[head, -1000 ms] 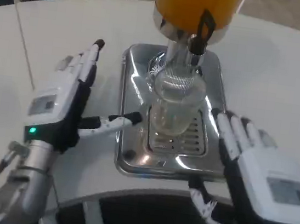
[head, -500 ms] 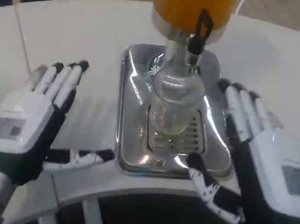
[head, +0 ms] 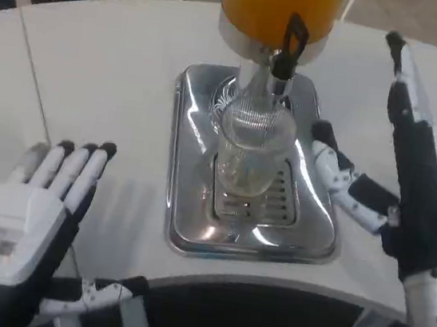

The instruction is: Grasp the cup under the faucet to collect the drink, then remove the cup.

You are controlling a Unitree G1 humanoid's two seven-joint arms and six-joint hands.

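Cup stands on the drip tray beneath the faucet, both robot hands clear of it

Cup (head: 248, 155), clear and ribbed, stands upright on the slotted grille of a shiny metal drip tray (head: 185, 232), directly below the black-handled faucet (head: 286, 47) of a dispenser whose orange tank (head: 279, 6) fills the far middle of the frame. Whether any drink is in the cup cannot be told from this angle.

The tray sits on a white tabletop (head: 109, 76) with a curved near edge; past that edge a dark gap and pale frame members show below. A thin seam line runs across the tabletop on the left. At the far left, beyond the tabletop, a dark shape stands against the floor, too cropped to identify, and a strip of pale floor shows at the far right.

The left robot hand (head: 19, 242) is held above the tabletop at the near left, back upward, fingers straight and slightly spread toward the far side, thumb reaching right along the tabletop edge; it holds nothing and is well apart from the tray. A small green light glows near its wrist. The right robot hand (head: 412, 165) is raised on the right, turned edge-on, fingers extended toward the far side and thumb angled left toward the tray's right rim. It grips nothing, and sits near the cup without touching it.

A grey label panel sits on the back of the left robot hand; its writing is too small to read.
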